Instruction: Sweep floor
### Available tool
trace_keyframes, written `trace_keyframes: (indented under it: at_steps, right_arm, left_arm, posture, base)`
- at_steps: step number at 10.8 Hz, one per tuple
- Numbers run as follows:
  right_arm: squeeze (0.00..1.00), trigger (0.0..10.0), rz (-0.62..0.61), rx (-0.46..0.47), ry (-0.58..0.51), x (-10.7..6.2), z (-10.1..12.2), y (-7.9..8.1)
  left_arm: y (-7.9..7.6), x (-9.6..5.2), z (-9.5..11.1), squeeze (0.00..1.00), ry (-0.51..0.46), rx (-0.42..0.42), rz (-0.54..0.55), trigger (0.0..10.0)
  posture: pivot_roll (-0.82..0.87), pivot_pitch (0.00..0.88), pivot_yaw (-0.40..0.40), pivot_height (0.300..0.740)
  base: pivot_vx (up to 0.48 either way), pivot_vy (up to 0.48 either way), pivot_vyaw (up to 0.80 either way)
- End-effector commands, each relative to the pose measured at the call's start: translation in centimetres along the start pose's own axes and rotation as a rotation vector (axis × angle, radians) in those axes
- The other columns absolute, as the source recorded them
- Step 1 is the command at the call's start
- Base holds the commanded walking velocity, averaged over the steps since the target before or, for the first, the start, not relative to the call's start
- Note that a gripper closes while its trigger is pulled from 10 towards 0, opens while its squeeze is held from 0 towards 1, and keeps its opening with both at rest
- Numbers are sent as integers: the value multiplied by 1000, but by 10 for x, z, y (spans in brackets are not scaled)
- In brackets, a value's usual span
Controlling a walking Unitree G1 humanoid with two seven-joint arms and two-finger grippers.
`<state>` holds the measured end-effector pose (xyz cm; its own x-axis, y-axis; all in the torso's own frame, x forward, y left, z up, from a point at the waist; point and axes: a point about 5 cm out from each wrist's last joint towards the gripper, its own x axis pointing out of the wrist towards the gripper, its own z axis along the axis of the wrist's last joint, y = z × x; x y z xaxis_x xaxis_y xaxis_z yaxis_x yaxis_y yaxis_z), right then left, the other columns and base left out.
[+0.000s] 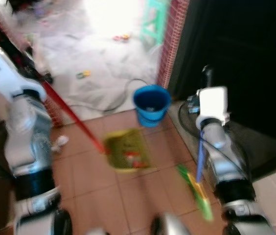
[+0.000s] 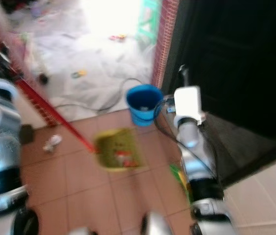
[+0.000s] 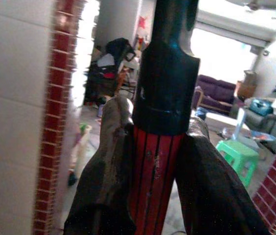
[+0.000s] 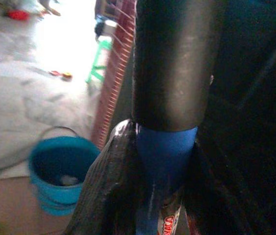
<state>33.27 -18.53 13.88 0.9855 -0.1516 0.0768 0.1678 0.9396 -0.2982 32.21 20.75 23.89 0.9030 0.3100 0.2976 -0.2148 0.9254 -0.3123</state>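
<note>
My left gripper (image 3: 155, 147) is shut on the red-and-black handle (image 1: 72, 115) of a yellow-green dustpan (image 1: 127, 151). The pan rests on the brown tile floor ahead of me with red and white scraps in it. My right gripper (image 4: 165, 152) is shut on the blue handle (image 1: 200, 152) of a broom. Its black grip rises above the fingers. The broom's green and yellow head (image 1: 196, 191) touches the tiles just right of the dustpan. The head views are blurred.
A blue bucket (image 1: 151, 104) stands beyond the dustpan beside a red brick pillar (image 1: 170, 44). A crumpled white scrap (image 1: 59, 142) lies on the tiles at left. A dark cable (image 1: 123, 95) loops over the grey floor, where small litter and a green stool (image 1: 153, 22) sit.
</note>
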Motion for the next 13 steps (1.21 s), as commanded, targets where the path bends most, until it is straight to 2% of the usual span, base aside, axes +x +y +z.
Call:
trace_keyframes:
  at_steps: [1,8,10,11,13]
  right_arm:
    - [0,10000,8,-31,-60,3,14,3]
    - [0,10000,29,-43,-51,0,9,9]
    - [0,10000,37,-41,-44,-1,6,9]
    - [0,10000,43,-42,-38,-2,4,9]
    - [0,10000,65,-30,-42,-2,5,14]
  left_arm:
    - [-6,5,23,0,-100,-88,-23,10000]
    - [-7,12,27,0,-124,-104,-14,10000]
    - [-4,15,28,0,-132,-91,4,10000]
    - [-6,15,33,0,-172,-28,-22,10000]
    - [-10,16,34,0,-172,-38,-30,10000]
  posture:
    - [-80,83,23,740]
    - [-78,80,24,740]
    - [-80,86,19,740]
    - [-80,85,15,740]
    - [-76,82,12,740]
  base:
    - [469,0,0]
    - [468,0,0]
    - [469,0,0]
    - [469,0,0]
    - [467,0,0]
